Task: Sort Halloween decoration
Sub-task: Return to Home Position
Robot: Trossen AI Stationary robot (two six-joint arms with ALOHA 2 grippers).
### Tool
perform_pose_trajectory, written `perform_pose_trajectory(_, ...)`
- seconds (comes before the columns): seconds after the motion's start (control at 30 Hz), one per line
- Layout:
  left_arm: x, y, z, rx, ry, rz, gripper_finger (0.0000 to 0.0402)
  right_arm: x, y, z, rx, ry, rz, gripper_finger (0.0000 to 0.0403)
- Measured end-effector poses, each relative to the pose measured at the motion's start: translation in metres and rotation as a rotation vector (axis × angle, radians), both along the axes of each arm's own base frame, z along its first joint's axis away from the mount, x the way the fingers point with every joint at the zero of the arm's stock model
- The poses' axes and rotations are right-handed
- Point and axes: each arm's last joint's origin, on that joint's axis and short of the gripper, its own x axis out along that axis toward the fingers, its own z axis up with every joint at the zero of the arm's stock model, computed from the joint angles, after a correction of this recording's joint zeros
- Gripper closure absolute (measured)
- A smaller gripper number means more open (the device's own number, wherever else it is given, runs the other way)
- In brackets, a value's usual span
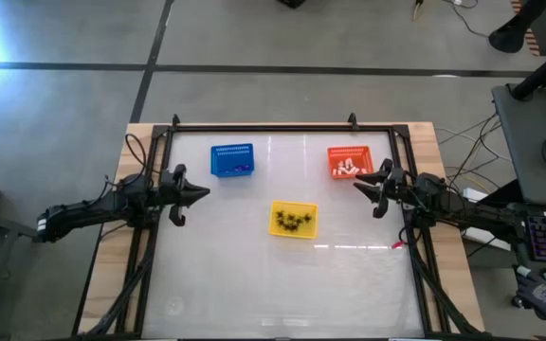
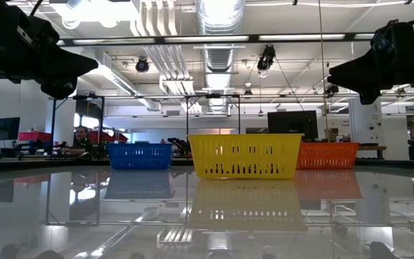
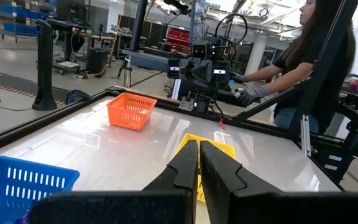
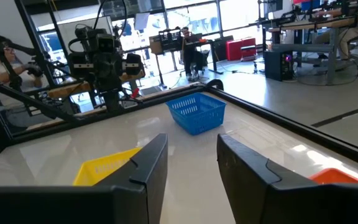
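Observation:
Three small baskets stand on the white table top. The blue basket (image 1: 232, 159) at the far left holds purple trinkets. White trinkets (image 1: 348, 171) lie in the orange basket (image 1: 350, 161) at the far right. The yellow basket (image 1: 294, 219) in the middle holds black spider-like trinkets (image 1: 292, 221). My left gripper (image 1: 204, 192) hovers shut at the table's left side, level, pointing toward the middle. My right gripper (image 1: 357, 184) hovers at the right side, open, with nothing between its fingers (image 4: 191, 155).
A black frame (image 1: 263, 128) runs around the table top. A person in gloves (image 3: 253, 93) sits beyond the table's right edge in the left wrist view. The near half of the table top (image 1: 282, 284) is bare.

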Motion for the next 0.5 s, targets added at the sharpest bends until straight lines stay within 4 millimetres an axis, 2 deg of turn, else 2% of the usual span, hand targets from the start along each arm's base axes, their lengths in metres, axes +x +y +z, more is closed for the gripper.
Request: perform_pose_trajectory(0.5, 0.0, 0.0, 0.0, 0.0, 0.0, 0.0, 0.0402, 0.0, 0.0, 0.0, 0.0, 0.0, 0.0, 0.0277)
